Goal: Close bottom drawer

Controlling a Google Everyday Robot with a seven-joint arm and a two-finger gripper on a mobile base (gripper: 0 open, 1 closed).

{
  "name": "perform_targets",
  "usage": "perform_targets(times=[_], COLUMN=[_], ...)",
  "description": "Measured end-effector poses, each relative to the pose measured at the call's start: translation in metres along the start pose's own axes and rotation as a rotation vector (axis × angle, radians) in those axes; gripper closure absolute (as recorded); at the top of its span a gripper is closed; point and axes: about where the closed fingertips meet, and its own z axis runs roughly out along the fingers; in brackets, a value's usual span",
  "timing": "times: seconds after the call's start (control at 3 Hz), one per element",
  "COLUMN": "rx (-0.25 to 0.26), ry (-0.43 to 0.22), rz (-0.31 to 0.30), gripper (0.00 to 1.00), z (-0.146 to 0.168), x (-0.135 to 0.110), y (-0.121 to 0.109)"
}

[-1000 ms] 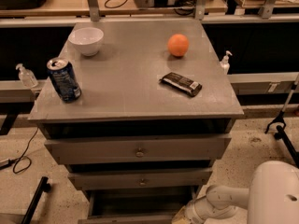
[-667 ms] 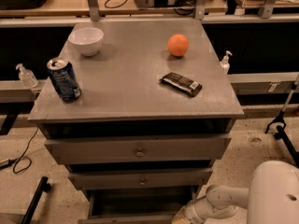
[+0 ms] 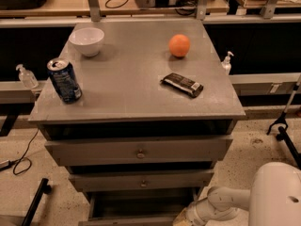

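Note:
The bottom drawer (image 3: 131,219) of the grey cabinet stands pulled out, and its dark inside shows below the middle drawer (image 3: 141,181). Only the top edge of its front shows at the bottom edge of the view; its knob is hidden. My white arm reaches in from the lower right. My gripper (image 3: 187,217) is at the drawer's right front corner, mostly cut off by the bottom edge of the view.
The top drawer (image 3: 139,150) and middle drawer sit slightly out. The cabinet top (image 3: 131,88) holds a white bowl (image 3: 87,40), a blue can (image 3: 64,80), an orange (image 3: 179,45) and a dark snack bar (image 3: 182,84). Sanitizer bottles (image 3: 26,76) stand at either side. A black stand leg (image 3: 282,126) is on the right.

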Motion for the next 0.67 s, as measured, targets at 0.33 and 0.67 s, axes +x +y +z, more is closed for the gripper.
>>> perform_targets(times=[0.33, 0.67], rx=[0.002, 0.002], ry=[-0.007, -0.007], rz=[-0.003, -0.003], gripper=[1.00, 1.00], z=[0.0001, 0.0001], x=[-0.0010, -0.0010], y=[-0.0014, -0.0015])
